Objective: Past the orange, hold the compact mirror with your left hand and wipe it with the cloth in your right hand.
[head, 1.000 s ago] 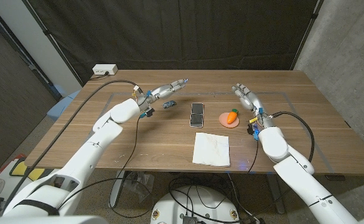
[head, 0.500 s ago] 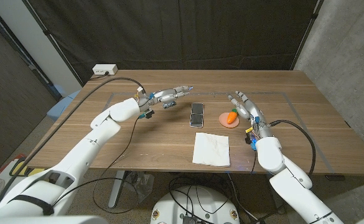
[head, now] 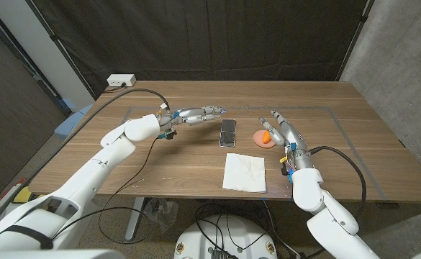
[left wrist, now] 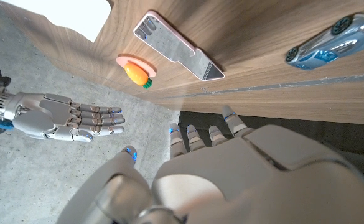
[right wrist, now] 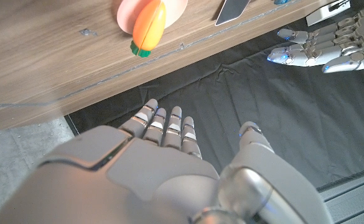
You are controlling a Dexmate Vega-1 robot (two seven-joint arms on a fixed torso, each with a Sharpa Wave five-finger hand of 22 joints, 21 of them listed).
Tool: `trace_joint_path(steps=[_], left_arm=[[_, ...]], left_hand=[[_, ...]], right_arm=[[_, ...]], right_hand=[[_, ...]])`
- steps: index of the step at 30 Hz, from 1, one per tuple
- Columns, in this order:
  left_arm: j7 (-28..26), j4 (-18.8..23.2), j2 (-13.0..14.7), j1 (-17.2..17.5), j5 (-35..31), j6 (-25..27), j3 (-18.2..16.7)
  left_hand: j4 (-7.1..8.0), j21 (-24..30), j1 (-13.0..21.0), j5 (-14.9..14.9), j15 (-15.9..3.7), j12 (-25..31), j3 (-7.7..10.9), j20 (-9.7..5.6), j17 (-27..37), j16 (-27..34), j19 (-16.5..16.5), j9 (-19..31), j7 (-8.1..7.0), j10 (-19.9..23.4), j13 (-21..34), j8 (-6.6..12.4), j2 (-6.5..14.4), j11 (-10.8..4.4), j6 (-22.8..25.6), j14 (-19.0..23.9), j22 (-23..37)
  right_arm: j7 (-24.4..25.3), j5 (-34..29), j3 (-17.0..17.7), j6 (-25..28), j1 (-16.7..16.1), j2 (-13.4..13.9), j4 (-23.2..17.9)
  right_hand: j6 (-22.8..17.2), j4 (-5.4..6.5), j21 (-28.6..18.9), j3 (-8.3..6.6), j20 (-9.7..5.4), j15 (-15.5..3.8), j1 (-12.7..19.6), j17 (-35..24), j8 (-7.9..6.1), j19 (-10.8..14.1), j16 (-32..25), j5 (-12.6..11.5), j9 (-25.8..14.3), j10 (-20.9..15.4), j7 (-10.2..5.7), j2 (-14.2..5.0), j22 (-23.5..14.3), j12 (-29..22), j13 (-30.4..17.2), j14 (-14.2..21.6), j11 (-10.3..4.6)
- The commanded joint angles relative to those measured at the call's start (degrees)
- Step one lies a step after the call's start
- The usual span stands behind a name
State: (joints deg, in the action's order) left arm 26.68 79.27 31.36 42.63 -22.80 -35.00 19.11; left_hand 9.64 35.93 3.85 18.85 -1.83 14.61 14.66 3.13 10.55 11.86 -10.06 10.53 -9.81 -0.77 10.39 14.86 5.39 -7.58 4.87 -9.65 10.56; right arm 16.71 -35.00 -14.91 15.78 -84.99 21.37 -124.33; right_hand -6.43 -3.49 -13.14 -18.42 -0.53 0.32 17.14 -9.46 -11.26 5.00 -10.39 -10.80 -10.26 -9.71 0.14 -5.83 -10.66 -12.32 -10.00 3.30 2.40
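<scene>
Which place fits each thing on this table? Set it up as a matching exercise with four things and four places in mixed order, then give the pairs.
Things:
1. compact mirror
2. white cloth
3. orange toy
4. blue toy car

Places:
A. on a pink dish
B. lying open at the table's middle
C. nearest the table's front edge
D. close to the left hand

Pairs: 1-B, 2-C, 3-A, 4-D
</scene>
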Motion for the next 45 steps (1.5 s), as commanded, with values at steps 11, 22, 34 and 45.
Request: trace_joint_path(steps=[11, 22, 34, 45], left_arm=[[-3.61, 3.66, 4.34, 1.08, -8.02, -2.5, 2.32], [-6.53, 3.37, 4.92, -0.56, -13.92, -4.03, 4.75], [-7.06, 2.55, 4.58, -2.29, -16.6, -5.05, 6.99], [-7.27, 2.95, 4.69, -2.41, -18.52, -4.56, 7.75]], left_hand=[[0.03, -0.29, 0.31, -0.06, -0.5, 0.38, 0.55, 0.47, 0.04, 0.12, -5.24, 0.06, -0.66, 3.02, 0.16, 0.58, 3.12, -0.04, 3.54, 0.19, 0.07], [0.1, -0.48, 0.2, -0.08, -0.88, -0.49, 0.55, 0.35, 0.05, -0.06, -5.17, -0.01, -2.27, 2.25, 0.13, -0.58, 3.05, -0.49, 2.44, 0.32, 0.08], [0.92, -1.39, -1.48, -0.17, -0.62, -2.31, -0.07, 0.47, 0.24, -0.83, -7.03, 0.03, -2.41, -0.56, 0.15, -2.87, 3.25, -0.38, -0.6, -1.36, 0.29], [0.99, -1.54, -2.17, -0.2, -0.91, -2.58, -0.42, 0.39, 0.3, -0.97, -7.25, 0.04, -2.15, -0.79, 0.16, -3.48, 3.19, -0.81, -1.53, -2.01, 0.38]], right_arm=[[-1.38, -10.57, -4.12, 4.69, -5.02, -2.0, -3.9], [-3.39, -16.0, -6.51, 8.15, -7.25, -2.62, -5.36], [-7.76, -21.57, -9.24, 11.75, -8.12, -2.9, -6.43], [-13.59, -27.79, -11.73, 14.85, -7.47, -2.66, -6.42]], right_hand=[[-0.69, -1.2, -0.06, -0.11, 0.11, -0.58, 1.5, -0.17, -0.33, 0.87, -0.02, 0.16, -0.19, -1.06, -0.84, 0.54, -0.11, -0.29, -0.24, 0.71, -0.39], [-0.84, -2.56, -0.41, 0.14, 0.92, -0.52, 2.59, -0.23, -0.14, 2.45, -0.81, 0.27, -0.23, -1.51, -0.81, 1.6, -0.2, -0.15, -0.26, 4.17, -0.49], [-1.33, -3.84, -1.19, 0.7, 2.29, -1.9, 3.57, -0.48, -0.1, 4.8, -1.77, 0.17, -0.3, -2.74, -0.86, 3.01, -0.59, -0.23, -0.34, 9.86, -0.49], [-4.04, -4.33, -0.95, 0.82, 2.55, -1.15, 4.23, -0.58, -0.93, 4.28, -0.51, 0.06, -0.38, -2.57, -1.11, 3.36, -0.74, 0.02, -0.39, 8.02, -0.65]])
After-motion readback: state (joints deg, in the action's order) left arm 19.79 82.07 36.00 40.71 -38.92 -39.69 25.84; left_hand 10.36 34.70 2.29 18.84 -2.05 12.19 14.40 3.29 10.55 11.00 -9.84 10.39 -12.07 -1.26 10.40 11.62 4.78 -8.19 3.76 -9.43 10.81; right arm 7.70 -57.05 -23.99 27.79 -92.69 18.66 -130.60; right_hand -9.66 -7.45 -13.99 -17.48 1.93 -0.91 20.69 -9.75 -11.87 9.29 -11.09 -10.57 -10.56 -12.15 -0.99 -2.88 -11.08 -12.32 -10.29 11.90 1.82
